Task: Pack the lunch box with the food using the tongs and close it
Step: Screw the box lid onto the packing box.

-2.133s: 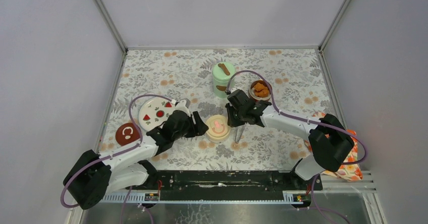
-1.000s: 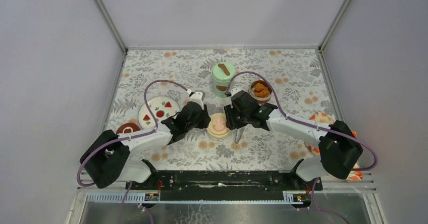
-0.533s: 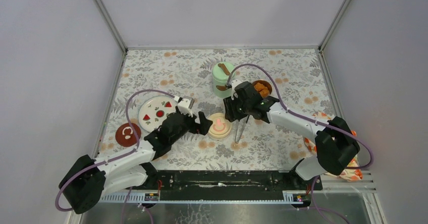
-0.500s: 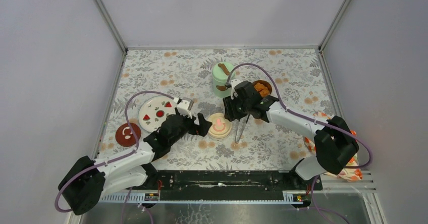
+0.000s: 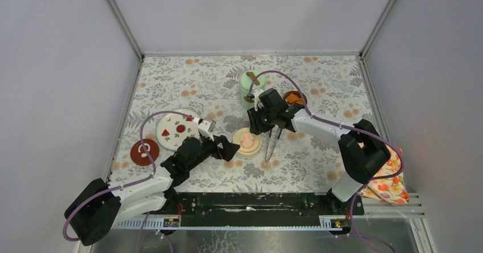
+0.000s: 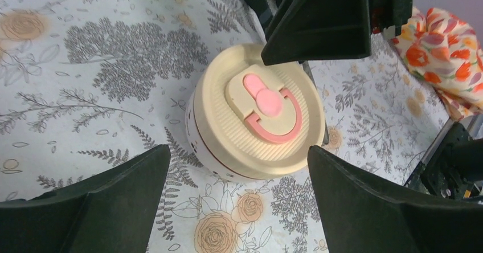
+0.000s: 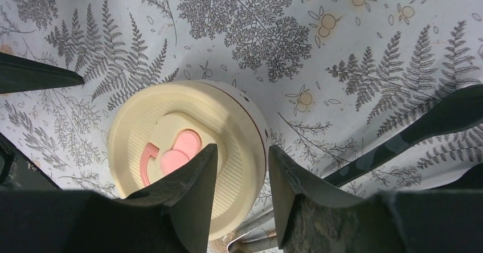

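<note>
Left gripper (image 6: 238, 150) wide before bowl (image 6: 259, 110); apparently apart

Lab cell: grey panel walls (image 5: 57, 65).

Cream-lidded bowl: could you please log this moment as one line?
bowl: lidded | left gripper: open, beside bowl | right gripper: open, above lid

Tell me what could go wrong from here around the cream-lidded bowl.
1. The right gripper hangs above the cream lid; an off-centre push could slide the lidded bowl into the tongs beside it.
2. The uncovered bowl of fried chunks sits by the right arm; a swing might knock it.
</note>
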`<state>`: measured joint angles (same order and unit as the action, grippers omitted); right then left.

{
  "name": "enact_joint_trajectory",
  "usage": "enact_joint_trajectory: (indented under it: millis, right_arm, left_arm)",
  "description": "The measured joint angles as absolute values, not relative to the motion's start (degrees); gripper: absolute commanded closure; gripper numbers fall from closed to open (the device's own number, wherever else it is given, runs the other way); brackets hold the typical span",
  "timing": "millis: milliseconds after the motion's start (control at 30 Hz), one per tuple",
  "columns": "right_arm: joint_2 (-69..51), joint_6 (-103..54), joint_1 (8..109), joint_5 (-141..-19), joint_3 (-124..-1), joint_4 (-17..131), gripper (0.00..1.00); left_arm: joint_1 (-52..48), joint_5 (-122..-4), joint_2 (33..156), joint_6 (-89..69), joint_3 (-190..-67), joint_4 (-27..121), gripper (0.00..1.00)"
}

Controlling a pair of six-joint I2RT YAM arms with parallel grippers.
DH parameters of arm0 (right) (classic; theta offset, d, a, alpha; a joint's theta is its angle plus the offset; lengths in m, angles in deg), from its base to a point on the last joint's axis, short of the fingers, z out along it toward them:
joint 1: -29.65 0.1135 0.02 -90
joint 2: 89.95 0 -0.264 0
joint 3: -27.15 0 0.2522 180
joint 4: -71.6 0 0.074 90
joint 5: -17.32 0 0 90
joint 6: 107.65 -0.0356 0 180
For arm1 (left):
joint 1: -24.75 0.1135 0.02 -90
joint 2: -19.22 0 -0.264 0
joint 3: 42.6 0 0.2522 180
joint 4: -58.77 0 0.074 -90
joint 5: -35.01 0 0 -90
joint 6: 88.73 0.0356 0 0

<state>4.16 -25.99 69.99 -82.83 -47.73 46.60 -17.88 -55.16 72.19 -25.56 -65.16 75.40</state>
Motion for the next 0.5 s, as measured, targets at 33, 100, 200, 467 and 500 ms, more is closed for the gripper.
enact_joint_trajectory:
  millis: [33,100,200,467,500]
  right_arm:
    - [4.5,-25.9,70.0,-83.1,-47.8,46.6,0.58]
    - [5.2,-25.8,70.0,-83.6,-47.8,46.6,0.61]
    - [5.4,-25.8,70.0,-84.3,-47.8,46.6,0.67]
    - [4.0,-26.3,69.9,-84.1,-45.9,47.0,0.82]
    - [3.2,-26.5,70.1,-83.7,-45.2,46.9,0.83]
  left_arm:
    - [-17.9,-55.5,73.1,-25.6,-65.4,75.4,0.02]
    - [-17.9,-56.5,75.1,-25.7,-65.8,75.6,0.02]
    - [-17.9,-57.5,77.3,-26.3,-65.8,76.4,0.02]
    - [-17.9,-58.4,81.7,-28.7,-67.4,76.9,0.09]
    - [-17.9,-58.4,82.1,-29.1,-67.8,76.8,0.12]
